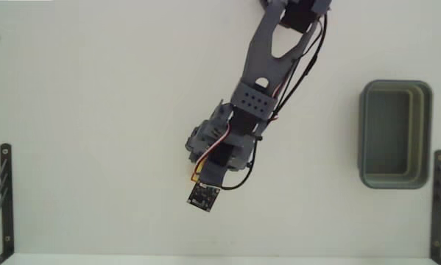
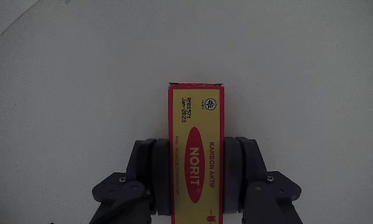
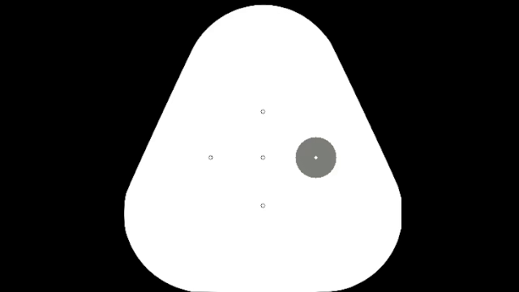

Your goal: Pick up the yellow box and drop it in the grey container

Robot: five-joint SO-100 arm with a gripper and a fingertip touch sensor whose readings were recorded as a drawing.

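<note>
Jaws of our gripper clamp the yellow box, seen clearly only in the wrist view, where we read "NORIT" and "KARBON AKTIF". Fixed view alone shows the grey container, far right of the arm, well apart.

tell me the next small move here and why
Probably lift and swing toward the grey container. In the wrist view the gripper has both fingers against the yellow box, while the fixed view shows the container far off to the right, empty.
</note>
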